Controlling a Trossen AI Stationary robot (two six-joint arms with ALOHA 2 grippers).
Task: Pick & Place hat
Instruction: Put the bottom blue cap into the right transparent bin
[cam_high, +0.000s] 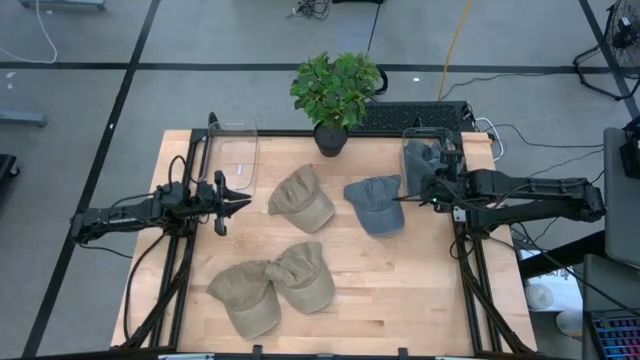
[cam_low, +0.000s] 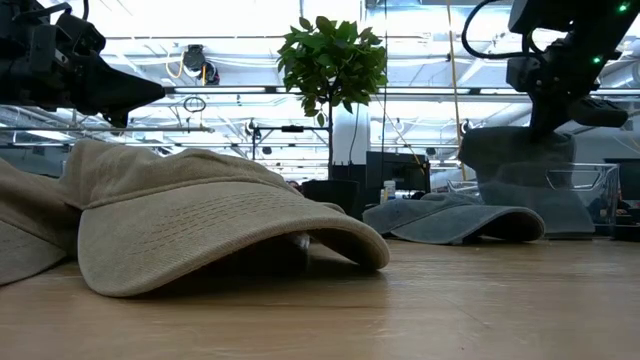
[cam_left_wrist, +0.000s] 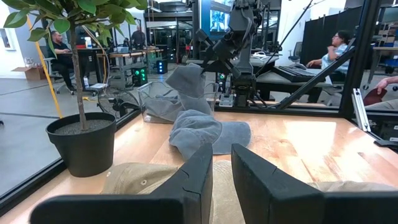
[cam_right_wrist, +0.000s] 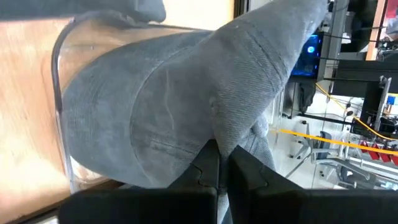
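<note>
Left fingers: we see the left gripper (cam_high: 243, 199) hanging over the left part of the table with its two dark fingers (cam_left_wrist: 193, 180) slightly apart and nothing between them, pointing toward the middle
Left bin: we see a clear bin (cam_high: 237, 155) at the back left of the table, just behind that gripper
Tan hats: we count three; the tan hat in the middle (cam_high: 302, 198) lies just right of the left gripper, and the two front tan hats (cam_high: 275, 285) lie touching one another near the front edge
Plant: we see a potted plant (cam_high: 333, 95) at the middle of the back edge, behind the hats
Grey hat on the table: we find a grey hat on the table (cam_high: 376, 204) right of the middle tan hat, resting flat on the wood
Right fingers: we see the right gripper (cam_high: 436, 195) pinched tight on the lifted grey hat (cam_right_wrist: 186, 106), a fold of fabric clamped between its tips
Task hat: the lifted grey hat hangs off the wood, draped at the right clear bin (cam_high: 422, 152) on the back right; we cannot tell whether it touches the bin floor
</note>
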